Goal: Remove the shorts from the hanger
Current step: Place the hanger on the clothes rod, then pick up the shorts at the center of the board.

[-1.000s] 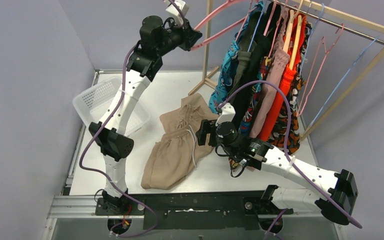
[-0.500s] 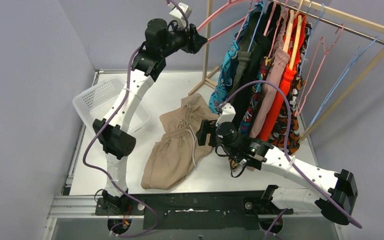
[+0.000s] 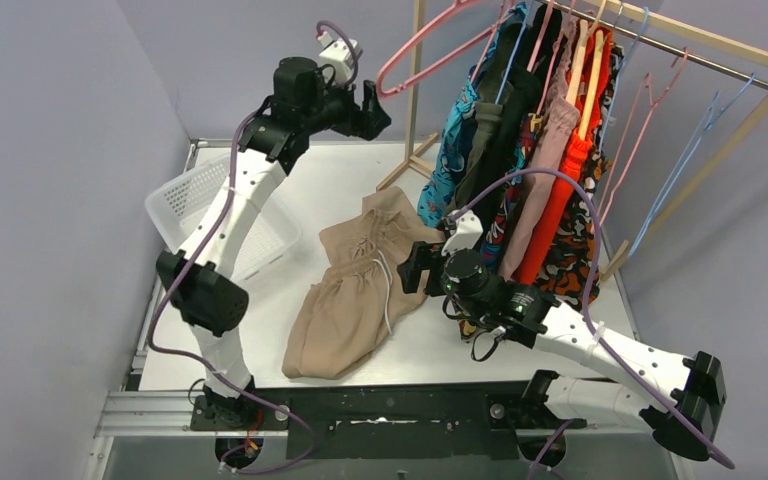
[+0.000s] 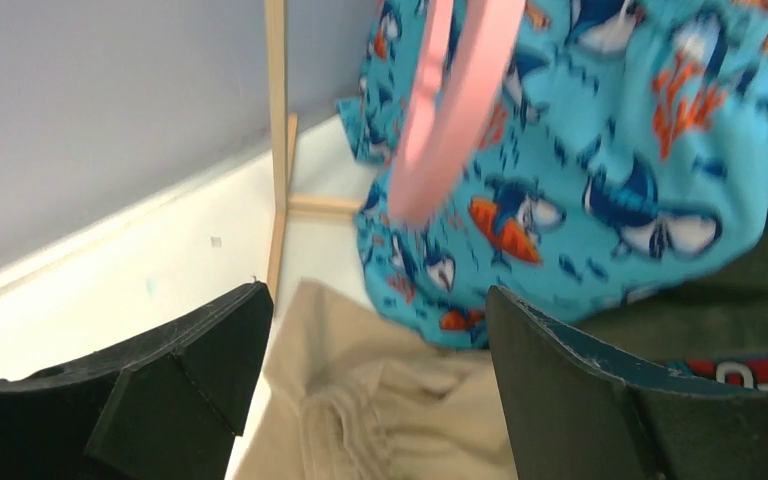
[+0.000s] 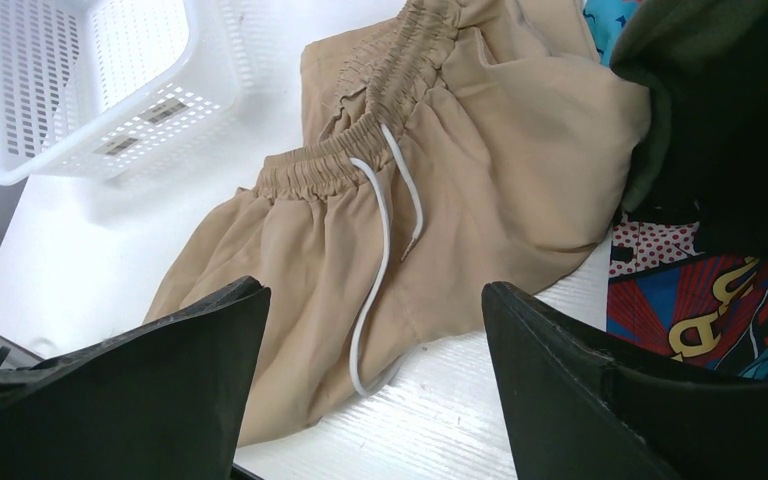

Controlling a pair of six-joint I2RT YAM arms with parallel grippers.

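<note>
**Operator:** Shorts, quantity?

**Technician:** Eight pairs. One pair, the tan shorts point(image 3: 350, 290), lies on the table point(image 3: 340, 180). Seven pairs hang on the rack point(image 3: 720, 45), one of each: teal shark-print shorts point(image 3: 445, 170), olive green shorts point(image 3: 480, 140), black shorts point(image 3: 518, 120), comic-print shorts point(image 3: 505, 225), dusty pink shorts point(image 3: 545, 170), orange shorts point(image 3: 565, 190), orange-black patterned shorts point(image 3: 575, 250).

**Operator:** Hangers without a garment?

**Technician:** One pink hanger point(image 4: 450, 110) at the left end. More pink and blue hangers point(image 3: 690, 167) at the right end; their number cannot be read.

**Operator:** Other items?

**Technician:** One rack, far right. One white basket point(image 3: 195, 190), left. Two arms: left arm point(image 3: 245, 190), right arm point(image 3: 580, 335).
</note>
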